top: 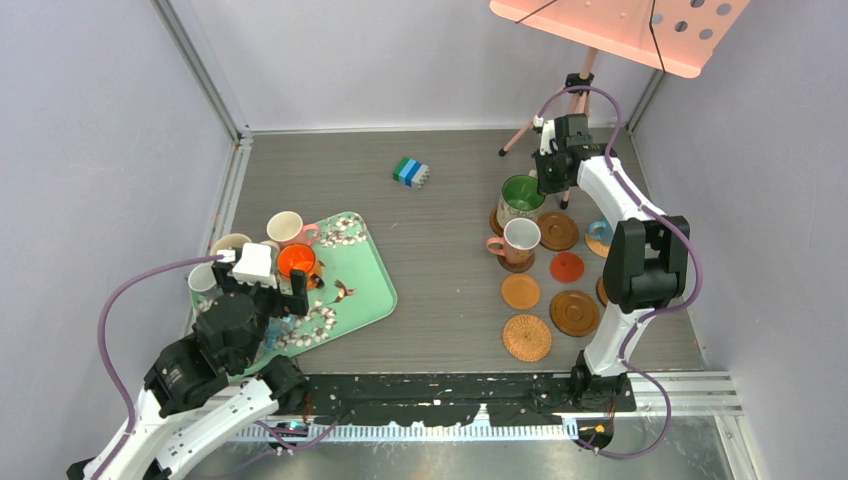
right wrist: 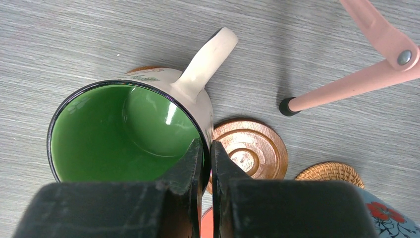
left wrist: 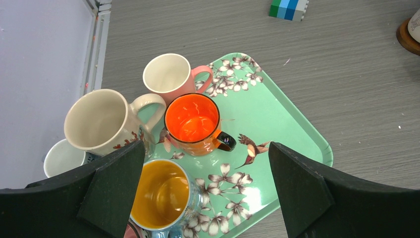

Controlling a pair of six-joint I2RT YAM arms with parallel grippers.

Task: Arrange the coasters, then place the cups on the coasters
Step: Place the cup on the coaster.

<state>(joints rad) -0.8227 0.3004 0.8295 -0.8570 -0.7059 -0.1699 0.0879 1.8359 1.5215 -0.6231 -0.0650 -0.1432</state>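
Mug rim being pinched by the right tool (right wrist: 207, 163) above the far coaster.

The green-inside mug (top: 521, 198) is being held by its wall, handle pointing away from the arm, over a dark coaster (right wrist: 141, 69) barely showing beneath; the left tool (left wrist: 208, 188) is hanging wide over the tray mugs (left wrist: 192, 124).

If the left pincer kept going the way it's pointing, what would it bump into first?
Probably the orange-inside ceramic mug on the mint-green floral tray. The open left pincer points down at it, though the yellow-inside mug sits close by, so depth is uncertain.
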